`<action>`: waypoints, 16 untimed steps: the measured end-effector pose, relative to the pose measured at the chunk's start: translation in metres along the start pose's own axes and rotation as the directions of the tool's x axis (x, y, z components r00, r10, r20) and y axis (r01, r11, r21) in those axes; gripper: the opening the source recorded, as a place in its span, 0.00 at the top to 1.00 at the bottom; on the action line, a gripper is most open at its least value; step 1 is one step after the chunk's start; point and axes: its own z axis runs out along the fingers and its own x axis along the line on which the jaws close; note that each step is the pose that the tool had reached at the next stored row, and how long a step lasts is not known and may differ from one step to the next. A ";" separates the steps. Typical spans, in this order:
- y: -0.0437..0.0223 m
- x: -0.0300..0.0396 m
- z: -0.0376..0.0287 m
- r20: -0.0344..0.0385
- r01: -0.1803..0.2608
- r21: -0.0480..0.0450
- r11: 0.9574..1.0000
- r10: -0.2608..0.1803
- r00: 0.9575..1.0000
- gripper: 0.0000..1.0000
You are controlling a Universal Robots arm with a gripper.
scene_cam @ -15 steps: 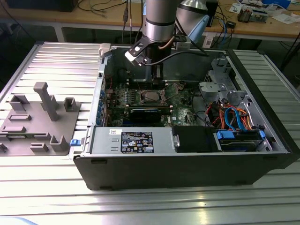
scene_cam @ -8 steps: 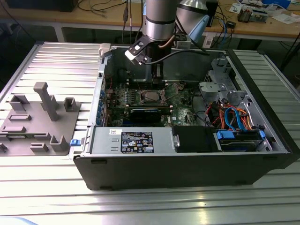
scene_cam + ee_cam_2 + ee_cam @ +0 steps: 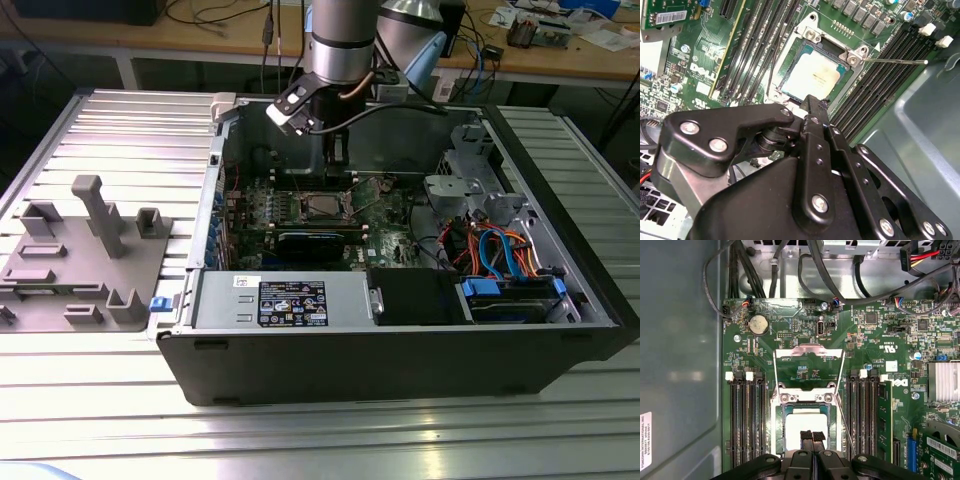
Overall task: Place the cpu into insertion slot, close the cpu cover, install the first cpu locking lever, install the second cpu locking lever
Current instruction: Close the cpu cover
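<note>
The cpu [image 3: 801, 421], a flat silver-grey square, lies in the insertion slot [image 3: 781, 412] in the middle of the green board; in the second wrist view the cpu [image 3: 812, 80] sits inside the slot's silver rim [image 3: 826, 44]. The cpu cover [image 3: 809, 352], a thin silver frame, stands swung open beyond the slot's hinge. A thin locking lever [image 3: 846, 426] sticks out loose beside the slot, and shows as a lever rod [image 3: 895, 61] in the second wrist view. My gripper [image 3: 812, 436] hovers over the cpu's near edge, fingertips [image 3: 806, 436] pressed together and holding nothing. In the exterior view the gripper [image 3: 338, 158] hangs above the slot [image 3: 322, 207].
Black memory slots [image 3: 746, 425] flank the socket on both sides. Cables [image 3: 790, 270] run along the case wall past the board. The power supply [image 3: 290, 300] and a drive bay [image 3: 500, 290] fill the case front. A grey fixture [image 3: 85, 255] stands at the exterior view's left.
</note>
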 end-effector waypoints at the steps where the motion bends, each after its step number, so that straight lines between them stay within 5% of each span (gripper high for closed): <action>1: 0.0001 0.0000 0.0000 0.000 0.000 0.000 1.000 0.000 1.000 0.89; 16: 0.0021 0.0000 -0.0013 0.000 0.000 0.000 1.000 0.000 1.000 0.89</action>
